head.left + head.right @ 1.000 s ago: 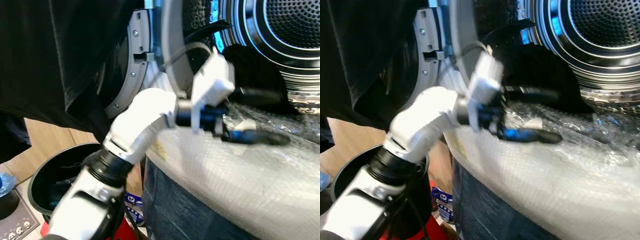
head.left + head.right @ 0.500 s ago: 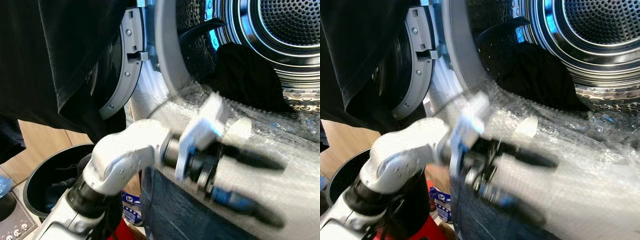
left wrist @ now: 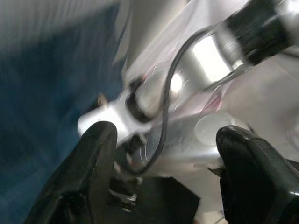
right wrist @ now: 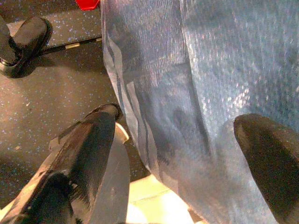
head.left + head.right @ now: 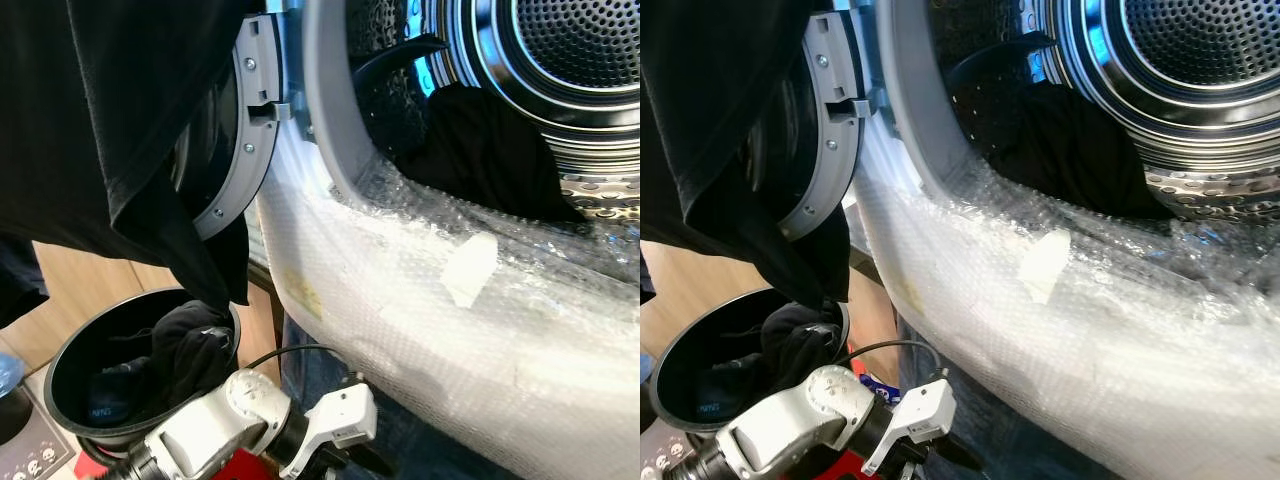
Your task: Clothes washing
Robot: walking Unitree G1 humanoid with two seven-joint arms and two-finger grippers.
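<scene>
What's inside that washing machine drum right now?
A black garment lies at the front of the perforated steel drum. The bubble wrap over the opening's lower edge hides whatever sits lower down.

A black garment is lying crumpled at the front of the washing machine drum, resting just inside the bubble-wrapped door rim. More dark clothes are sitting bunched in the round black basket, which is standing on the floor below and to the left of that rim. A large black cloth is hanging over the open door, its lower corner drooping toward the basket.
</scene>
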